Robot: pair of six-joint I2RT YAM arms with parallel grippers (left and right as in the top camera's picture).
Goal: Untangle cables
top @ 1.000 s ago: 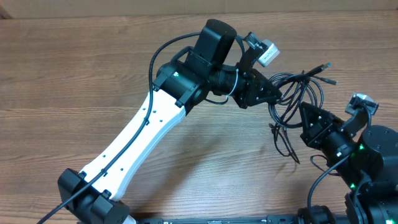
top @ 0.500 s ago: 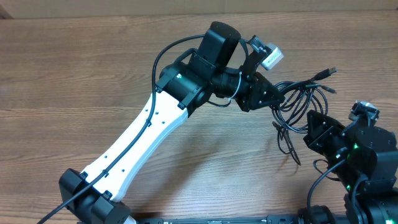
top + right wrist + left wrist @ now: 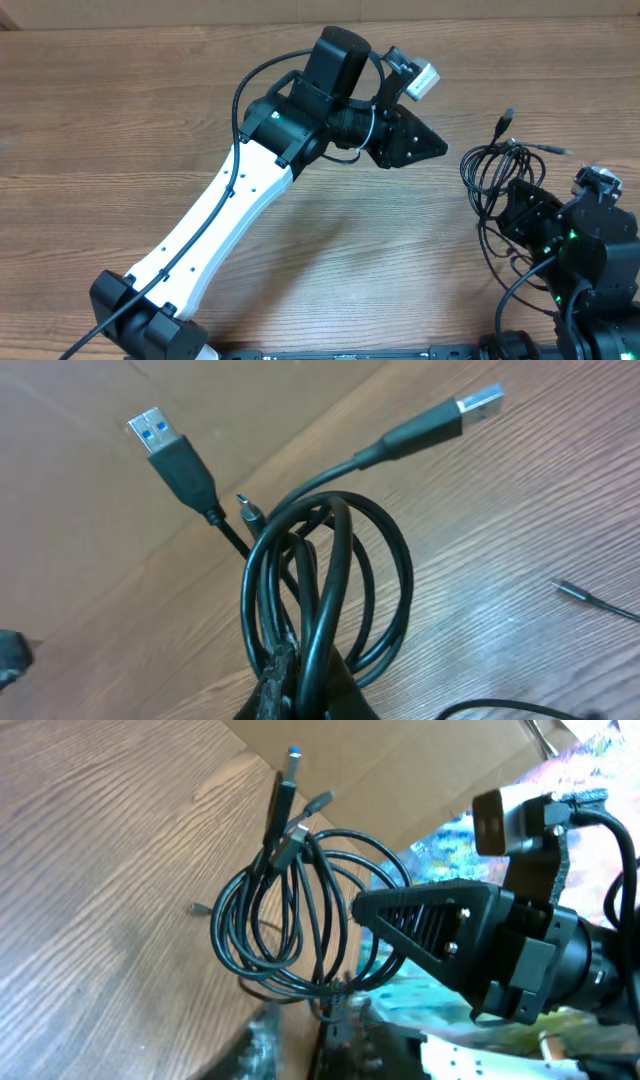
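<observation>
The cables (image 3: 492, 170) are a bundle of thin black loops with plug ends, hanging at the right of the table. My right gripper (image 3: 512, 200) is shut on the bundle's lower part. In the right wrist view the cables (image 3: 320, 570) rise out of the right gripper (image 3: 305, 690), with a blue-tongued USB plug (image 3: 160, 435) and a second plug (image 3: 480, 405) sticking up. My left gripper (image 3: 440, 147) is apart from the bundle, to its left, and holds nothing. In the left wrist view its blurred fingers (image 3: 262, 1040) stand slightly apart below the cables (image 3: 290, 910).
The left arm's white link (image 3: 220, 230) crosses the table diagonally from the front left. The right arm's base (image 3: 600, 270) fills the front right corner. A cardboard wall (image 3: 300, 10) runs along the far edge. A thin loose cable end (image 3: 590, 598) hangs above the wood.
The left gripper has let go of the bundle and stayed almost in place. The right gripper has carried the cables to the right, away from it.
</observation>
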